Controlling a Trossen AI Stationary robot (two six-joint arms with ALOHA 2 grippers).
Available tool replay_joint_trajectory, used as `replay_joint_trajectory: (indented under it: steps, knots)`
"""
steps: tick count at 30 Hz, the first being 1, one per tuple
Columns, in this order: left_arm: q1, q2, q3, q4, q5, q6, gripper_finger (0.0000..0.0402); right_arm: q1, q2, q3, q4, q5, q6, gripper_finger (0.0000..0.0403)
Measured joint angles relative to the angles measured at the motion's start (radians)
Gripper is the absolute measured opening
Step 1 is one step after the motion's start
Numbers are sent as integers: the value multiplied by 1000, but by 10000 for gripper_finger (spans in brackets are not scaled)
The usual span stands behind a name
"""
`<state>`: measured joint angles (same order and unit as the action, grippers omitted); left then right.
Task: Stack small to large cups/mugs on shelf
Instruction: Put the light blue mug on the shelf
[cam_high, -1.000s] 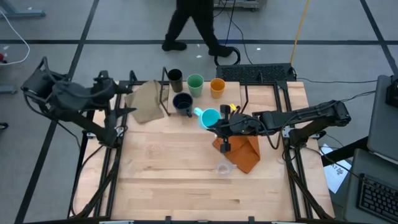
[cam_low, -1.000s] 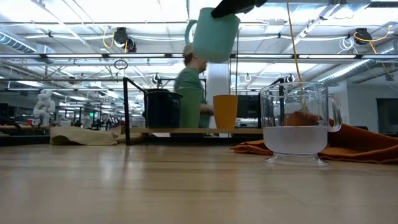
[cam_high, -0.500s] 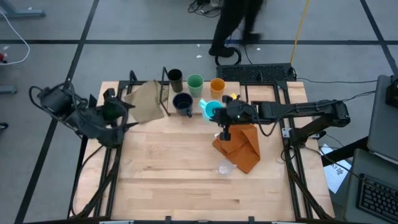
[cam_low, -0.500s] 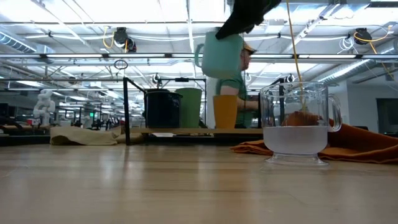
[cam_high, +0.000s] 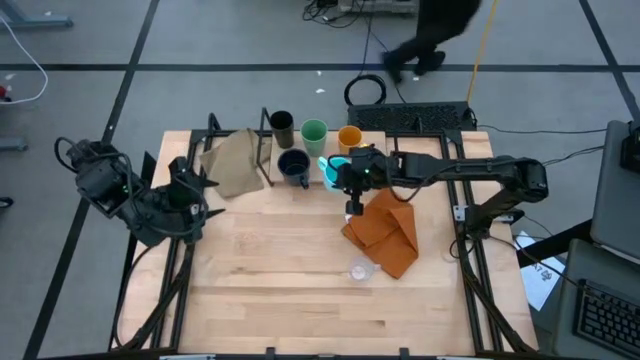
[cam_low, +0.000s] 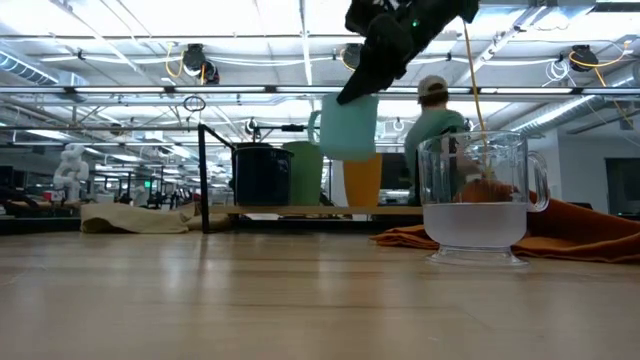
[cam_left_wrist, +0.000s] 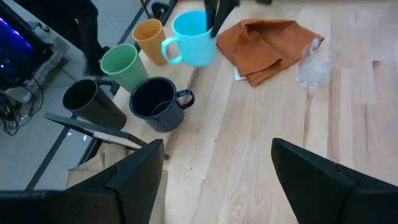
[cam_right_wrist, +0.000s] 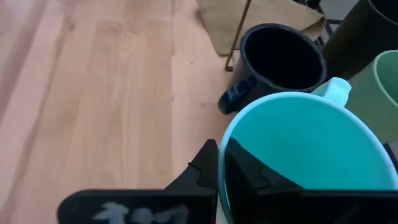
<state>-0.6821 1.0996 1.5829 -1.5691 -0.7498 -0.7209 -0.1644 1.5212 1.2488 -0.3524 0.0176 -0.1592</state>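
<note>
The right gripper (cam_high: 349, 176) is clamped on the rim of the light blue handled mug (cam_high: 338, 170), one finger inside the wall and one outside, and holds it in the air just beside the orange cup (cam_high: 349, 139), on the side facing the counter's (cam_high: 270, 270) open middle. From the low camera the mug (cam_low: 345, 125) hangs upright above shelf level, partly in front of the orange cup (cam_low: 363, 180), its handle turned toward the green cup (cam_low: 307, 172). On the shelf (cam_low: 320, 211), counting away from the orange cup, stand the green cup (cam_high: 314, 134) right next to it and then the dark brown cup (cam_high: 281, 125). The dark navy handled mug (cam_high: 293, 164) sits just in front of the green cup, close beside the held mug. An orange cloth (cam_high: 385, 234) lies crumpled on the counter on the near side of the orange cup, under the right arm, and the small clear cup (cam_high: 360, 270) stands at that cloth's far edge from the orange cup, well apart from the shelf. A tan cloth (cam_high: 233, 164) lies beyond the dark brown cup, away from the orange cup. The left gripper (cam_high: 196, 186) waits with its fingers spread and nothing between them, past the tan cloth at the counter's edge. A person (cam_high: 430, 35) walks on the floor behind the counter.
</note>
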Motion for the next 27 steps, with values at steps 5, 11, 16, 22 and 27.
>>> replay_joint_trajectory:
  steps: [5,11,16,22,27]
  knots:
    - [-22,0,0,1,-21,-16,298,-35,13,0,34,-50,-7,0]
    - [-34,0,0,1,-22,-29,298,-70,13,0,34,-70,-10,0]
    - [-47,0,0,2,-37,-35,298,-82,33,1,44,-99,-22,0]
    - [-54,0,0,2,-37,-53,298,-92,80,1,29,-102,-62,0]
    - [-54,0,0,3,-38,-57,298,-102,115,0,50,-129,-86,0]
